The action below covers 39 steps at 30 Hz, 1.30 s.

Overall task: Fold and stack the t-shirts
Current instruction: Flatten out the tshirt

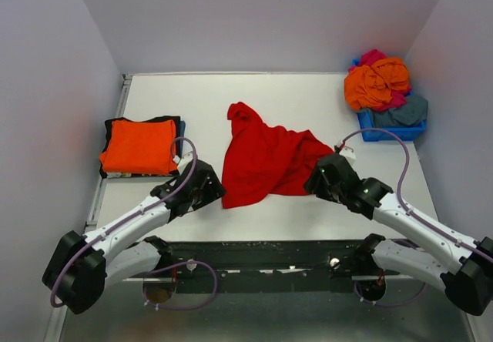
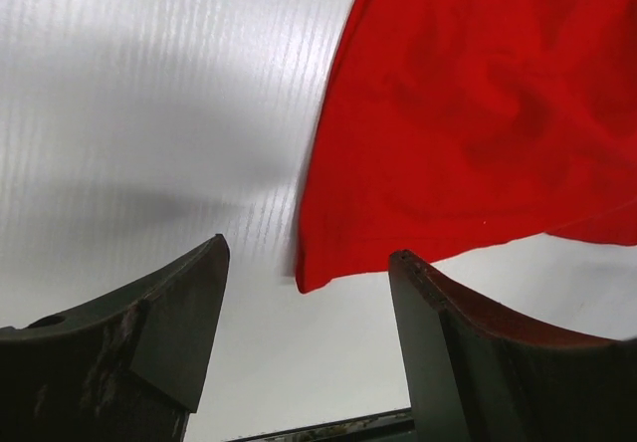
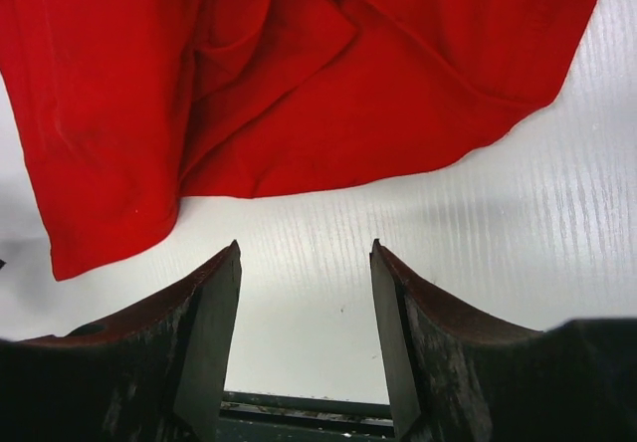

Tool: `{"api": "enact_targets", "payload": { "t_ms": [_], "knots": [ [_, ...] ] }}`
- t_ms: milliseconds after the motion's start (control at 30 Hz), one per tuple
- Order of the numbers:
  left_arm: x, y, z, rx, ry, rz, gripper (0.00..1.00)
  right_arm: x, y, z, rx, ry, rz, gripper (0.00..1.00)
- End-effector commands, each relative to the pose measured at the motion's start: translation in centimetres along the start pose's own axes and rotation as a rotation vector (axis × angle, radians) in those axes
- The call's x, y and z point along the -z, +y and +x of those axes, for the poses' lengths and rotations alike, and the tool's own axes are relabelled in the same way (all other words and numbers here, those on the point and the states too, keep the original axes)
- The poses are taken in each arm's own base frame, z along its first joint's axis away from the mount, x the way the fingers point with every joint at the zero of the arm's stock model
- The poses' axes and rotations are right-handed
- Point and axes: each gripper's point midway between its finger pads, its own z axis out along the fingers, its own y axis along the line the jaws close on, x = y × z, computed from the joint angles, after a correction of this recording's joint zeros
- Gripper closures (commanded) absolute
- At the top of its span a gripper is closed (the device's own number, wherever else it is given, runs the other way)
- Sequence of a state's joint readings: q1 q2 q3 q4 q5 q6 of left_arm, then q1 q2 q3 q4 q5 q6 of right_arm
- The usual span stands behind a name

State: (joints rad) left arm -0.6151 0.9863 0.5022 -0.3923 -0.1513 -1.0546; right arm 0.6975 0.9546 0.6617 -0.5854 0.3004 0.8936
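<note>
A bright red t-shirt (image 1: 262, 157) lies crumpled and spread on the middle of the white table. It fills the top right of the left wrist view (image 2: 478, 113) and the top of the right wrist view (image 3: 289, 74). My left gripper (image 1: 212, 194) is open and empty just left of the shirt's near-left corner (image 2: 309, 281). My right gripper (image 1: 317, 179) is open and empty at the shirt's right edge, just short of the cloth. A folded orange t-shirt (image 1: 140, 146) lies on a folded black one (image 1: 110, 130) at the left.
A blue plastic bin (image 1: 389, 126) at the back right holds crumpled orange (image 1: 376, 82), magenta (image 1: 373, 55) and grey-blue (image 1: 408, 111) shirts. White walls close in the table on three sides. The table's near edge (image 1: 269, 242) runs above the arm bases.
</note>
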Motion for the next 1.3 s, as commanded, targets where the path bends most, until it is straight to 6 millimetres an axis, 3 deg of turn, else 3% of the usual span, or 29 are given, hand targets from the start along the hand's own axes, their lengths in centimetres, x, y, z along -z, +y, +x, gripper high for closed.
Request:
{"api": "enact_targets", "payload": {
  "t_ms": [0, 200, 367, 533, 600, 700, 900, 1100, 1267],
  "knots": [
    [-0.8, -0.5, 2.4, 0.008, 0.08, 0.018, 0.21, -0.5, -1.0, -0.4, -0.033, -0.04, 0.036, 0.37],
    [-1.8, -0.9, 4.2, 0.002, 0.132, 0.024, 0.27, -0.6, -1.5, -0.3, -0.048, -0.047, 0.035, 0.37],
    [-2.1, -1.4, 5.2, 0.025, 0.166, 0.045, 0.39, -0.9, -2.3, -0.1, -0.056, -0.043, 0.063, 0.37],
    [-3.3, -1.5, 5.2, 0.069, 0.134, 0.072, 0.6, -1.3, -2.7, -0.2, -0.074, -0.044, 0.089, 0.37],
    [-4.2, -1.4, 5.1, 0.063, 0.116, 0.066, 0.75, -1.6, -3.1, -0.5, -0.082, -0.052, 0.114, 0.37],
    [-5.1, -0.9, 2.8, 0.008, 0.031, -0.011, 1.0, -2.3, -3.7, -1.6, -0.083, -0.072, 0.151, 0.36],
    [-3.1, -2.2, -3.5, -0.019, -0.069, -0.039, 1.0, -4.5, -4.3, -4.1, -0.031, -0.051, 0.193, 0.36],
    [0.8, -1.4, -10.5, 0.062, -0.209, 0.004, 1.0, -6.7, -3.2, -5.4, 0.03, 0.004, 0.163, 0.29],
    [2.9, -1.9, -13.0, 0.092, -0.266, 0.032, 1.0, -8.8, -2.1, -4.1, 0.076, 0.105, 0.126, 0.29]
  ]
}}
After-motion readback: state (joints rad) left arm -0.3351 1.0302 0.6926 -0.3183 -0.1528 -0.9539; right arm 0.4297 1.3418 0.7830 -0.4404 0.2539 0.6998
